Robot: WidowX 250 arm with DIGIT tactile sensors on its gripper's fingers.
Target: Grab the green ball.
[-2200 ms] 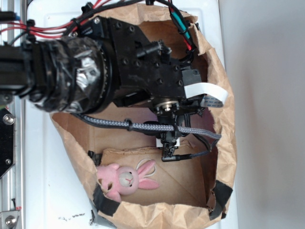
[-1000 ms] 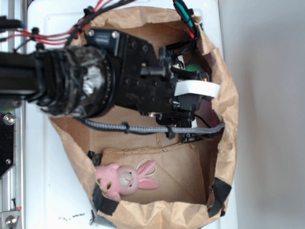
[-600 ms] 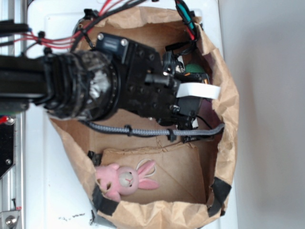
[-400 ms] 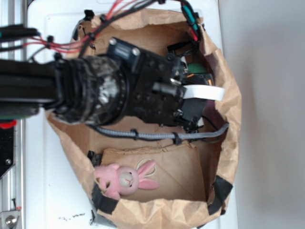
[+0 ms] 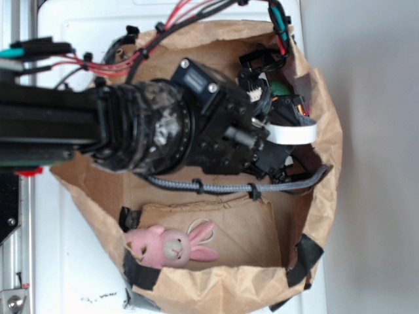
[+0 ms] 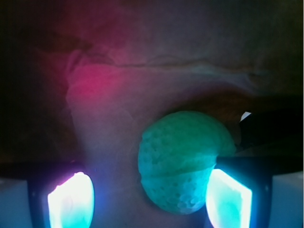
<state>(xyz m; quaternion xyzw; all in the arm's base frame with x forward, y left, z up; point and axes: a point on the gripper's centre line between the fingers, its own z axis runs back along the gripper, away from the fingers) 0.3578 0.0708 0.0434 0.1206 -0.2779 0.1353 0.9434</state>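
your gripper (image 6: 149, 202) has its fingers spread apart, nothing clamped. the green ball (image 6: 183, 161) sits between them, crowding the right-hand finger (image 6: 227, 197). it looks soft, light and dimpled, so you'd best squeeze across its widest middle, gently.

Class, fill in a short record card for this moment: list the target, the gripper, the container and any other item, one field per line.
target: green ball, lying inside the bag near its far wall
gripper: gripper open, ball between the fingers, close against the right-hand one in the wrist view; whether it touches cannot be told
container: brown paper bag, open at the top, with the arm reaching in
other item: pink plush bunny at the bag's opposite end, apart from the gripper
grasp: not yet closed
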